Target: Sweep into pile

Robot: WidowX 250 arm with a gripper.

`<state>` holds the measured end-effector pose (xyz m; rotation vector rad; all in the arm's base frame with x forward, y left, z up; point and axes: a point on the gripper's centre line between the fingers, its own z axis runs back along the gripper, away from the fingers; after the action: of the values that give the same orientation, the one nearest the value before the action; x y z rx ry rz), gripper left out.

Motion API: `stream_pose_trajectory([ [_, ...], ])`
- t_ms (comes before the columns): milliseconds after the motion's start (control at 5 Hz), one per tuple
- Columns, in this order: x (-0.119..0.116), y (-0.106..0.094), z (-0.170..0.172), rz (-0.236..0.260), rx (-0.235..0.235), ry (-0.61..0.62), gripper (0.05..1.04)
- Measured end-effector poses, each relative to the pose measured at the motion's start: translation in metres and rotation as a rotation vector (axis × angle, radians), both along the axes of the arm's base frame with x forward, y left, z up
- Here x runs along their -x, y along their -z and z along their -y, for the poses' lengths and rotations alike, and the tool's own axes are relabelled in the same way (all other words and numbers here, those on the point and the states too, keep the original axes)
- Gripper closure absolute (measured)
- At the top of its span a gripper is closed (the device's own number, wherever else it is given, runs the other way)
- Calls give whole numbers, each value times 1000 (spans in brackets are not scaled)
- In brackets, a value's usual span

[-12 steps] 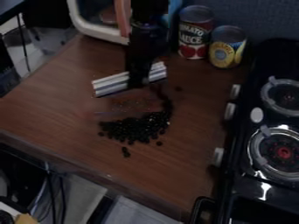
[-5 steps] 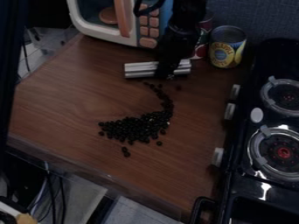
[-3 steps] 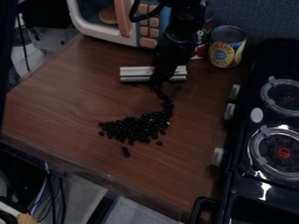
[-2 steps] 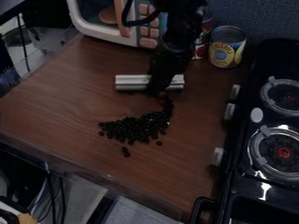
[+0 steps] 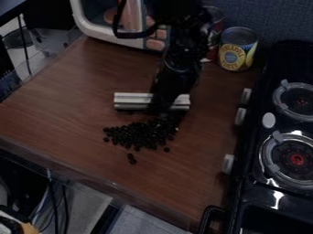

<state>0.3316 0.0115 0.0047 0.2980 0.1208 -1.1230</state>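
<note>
1. Beans lie piled at near side of the silver bar, clamped in my gripper.
2. Bar has come nearer to them (this is good), likely making their spread tighter.

A blue-and-yellow paper label with printed lettering across its front wraps the short, round metal can by the far edge of the brown wooden bench, near its far right corner. Just left of it, a silver metal can bears a red label, mostly hidden, its wording too covered to tell.
</note>
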Motion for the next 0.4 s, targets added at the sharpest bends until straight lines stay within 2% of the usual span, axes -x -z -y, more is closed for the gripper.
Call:
stream_pose_trajectory([
  [400,18,1,5,12,-6,29,698],
])
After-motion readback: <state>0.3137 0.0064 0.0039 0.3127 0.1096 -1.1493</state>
